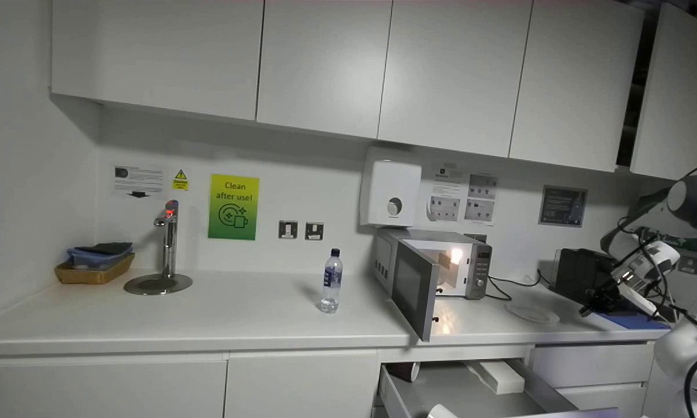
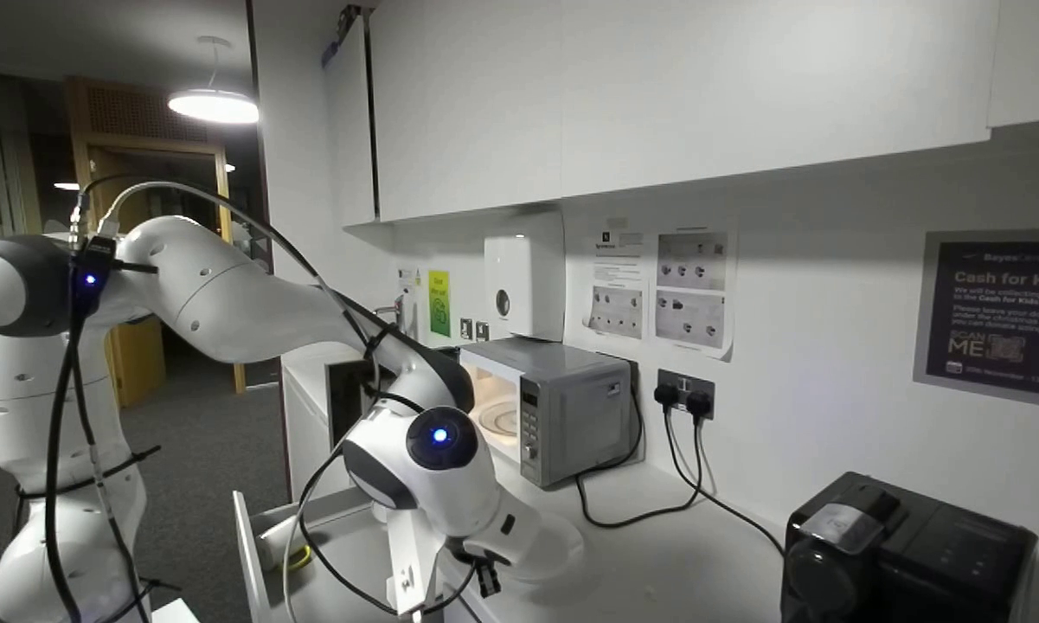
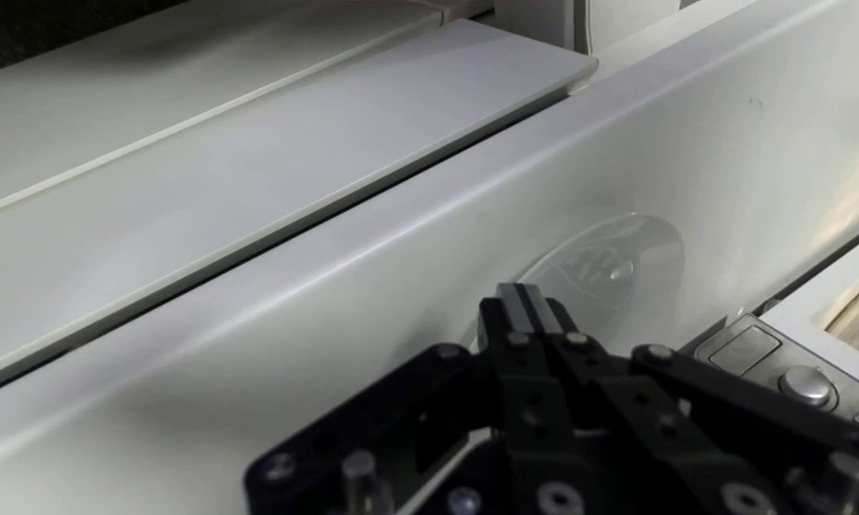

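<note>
Counted: one clear dish (image 3: pixel 611 275), one microwave (image 2: pixel 584 424), one bottle (image 1: pixel 331 287), one pulled-out drawer (image 1: pixel 452 390). Arm (image 2: pixel 259 320) arches across, wrist dipped toward tabletop (image 1: pixel 226 310); fingers (image 3: pixel 513 309) pressed together, tip against tip, near the dish. Dish lies on tabletop between microwave and black machine (image 2: pixel 934 554). Microwave's open door (image 1: pixel 415 284) juts out between bottle and dish.

Black two-finger metal gripper (image 3: pixel 528 304): fingertips met, above glossy white countertop (image 3: pixel 315 343) | clear rounded disc (image 3: pixel 629 268): lay just beyond the fingertips, partly hidden, contact unclear | brushed-silver control panel (image 3: pixel 745 349) with round knob (image 3: pixel 807 385): stood at lower right | flat white drawer front (image 3: pixel 257 186): ran along the countertop's edge, upper left
</note>
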